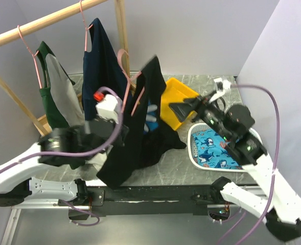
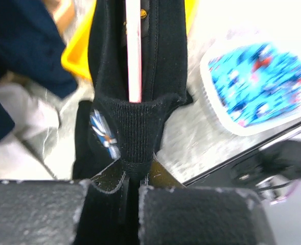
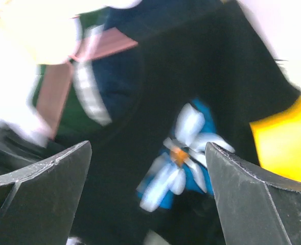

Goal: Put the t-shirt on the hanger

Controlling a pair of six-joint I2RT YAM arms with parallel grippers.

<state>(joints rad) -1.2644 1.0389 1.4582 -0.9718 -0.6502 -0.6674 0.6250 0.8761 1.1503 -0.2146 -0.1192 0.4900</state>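
The black t-shirt (image 1: pixel 140 138) hangs in mid-air over the table's front, its hem trailing on the surface. The pink hanger (image 1: pixel 135 89) sits inside its neck, with the hook above the fabric. My left gripper (image 1: pixel 123 133) is shut on the shirt's ribbed collar (image 2: pixel 137 127). In the left wrist view (image 2: pixel 132 186) the pink hanger wire (image 2: pixel 134 51) runs straight up from the collar. My right gripper (image 1: pixel 182 109) is open and empty just right of the shirt. In the right wrist view (image 3: pixel 147 148) the daisy print (image 3: pixel 178 155) shows between the spread fingers.
A wooden rail (image 1: pixel 48 23) at the back left carries a navy shirt (image 1: pixel 101 56) and a green-and-grey shirt (image 1: pixel 58 94) on pink hangers. A yellow bin (image 1: pixel 178 102) stands behind the black shirt. A white tray (image 1: pixel 193 150) with blue patterned cloth sits at the right.
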